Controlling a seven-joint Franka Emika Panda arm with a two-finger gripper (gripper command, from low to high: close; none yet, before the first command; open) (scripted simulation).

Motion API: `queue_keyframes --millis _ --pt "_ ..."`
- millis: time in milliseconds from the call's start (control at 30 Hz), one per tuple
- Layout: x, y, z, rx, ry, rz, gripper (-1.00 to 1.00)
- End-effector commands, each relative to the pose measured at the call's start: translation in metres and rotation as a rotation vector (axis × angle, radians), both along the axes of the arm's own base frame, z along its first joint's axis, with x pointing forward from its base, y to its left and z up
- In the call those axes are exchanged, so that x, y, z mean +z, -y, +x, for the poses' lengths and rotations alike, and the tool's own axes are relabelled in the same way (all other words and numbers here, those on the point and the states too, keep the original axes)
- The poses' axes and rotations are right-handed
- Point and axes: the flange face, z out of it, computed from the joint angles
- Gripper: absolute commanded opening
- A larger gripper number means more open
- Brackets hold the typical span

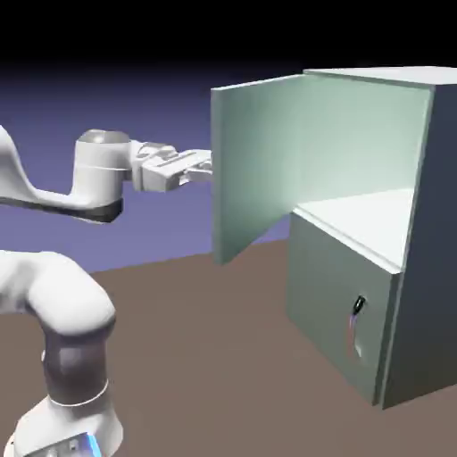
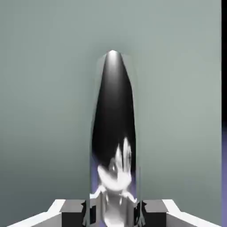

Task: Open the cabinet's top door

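No readable text or signs

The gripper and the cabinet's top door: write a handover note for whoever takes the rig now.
Gripper: shut on the top door's handle, which shows between the finger tips in the hand view.
Top door: swung well out from the cabinet, the pale interior of the upper compartment in plain sight.
Lower door: closed, its small handle untouched.
Done: the top door stands open.
Left: likely little or nothing on the opening itself; letting go of the handle and backing the arm away would be my next move, if no wider swing is wanted.
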Motion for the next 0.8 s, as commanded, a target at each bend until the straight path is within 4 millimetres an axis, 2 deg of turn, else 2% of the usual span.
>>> queue_keyframes --millis 0,400,767 --pt "0.000 -0.009 -0.002 -0.027 0.000 0.000 -1.00" --pt "0.000 -0.115 -0.005 -0.323 0.000 0.000 -1.00" --pt "0.000 -0.178 0.008 -0.503 0.000 0.000 -1.00"
